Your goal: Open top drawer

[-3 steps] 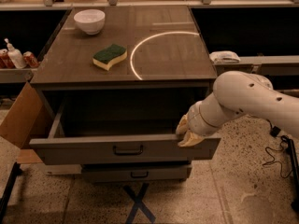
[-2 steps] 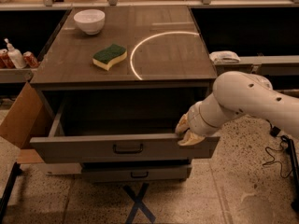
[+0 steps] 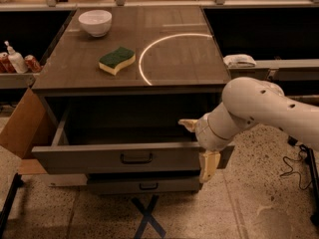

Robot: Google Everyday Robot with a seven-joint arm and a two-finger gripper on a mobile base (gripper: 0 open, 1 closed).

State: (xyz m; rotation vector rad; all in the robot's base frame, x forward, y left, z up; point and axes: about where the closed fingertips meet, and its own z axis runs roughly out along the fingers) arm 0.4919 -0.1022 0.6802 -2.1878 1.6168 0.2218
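The top drawer (image 3: 89, 158) is the wide grey-brown front with a small dark bar handle (image 3: 136, 159). It stands pulled out from the cabinet, and its deep dark box shows behind the front. My gripper (image 3: 199, 146) is at the right end of the drawer front, on the white arm (image 3: 259, 106) reaching in from the right. Its cream fingers are spread apart: one fingertip (image 3: 188, 124) points left over the drawer's top edge, the other (image 3: 209, 167) hangs down in front of the drawer face. It holds nothing.
A lower, narrower drawer (image 3: 144, 185) sits shut beneath. On the cabinet top lie a green-and-yellow sponge (image 3: 116, 59) and a white bowl (image 3: 95, 22). A cardboard flap (image 3: 22, 126) stands at the left. Bottles (image 3: 15, 59) sit on the left shelf. Blue tape marks an X (image 3: 148, 218) on the floor.
The gripper's fingers, half open at the drawer's right end before, have spread further apart. The drawer stays pulled out at the same place.
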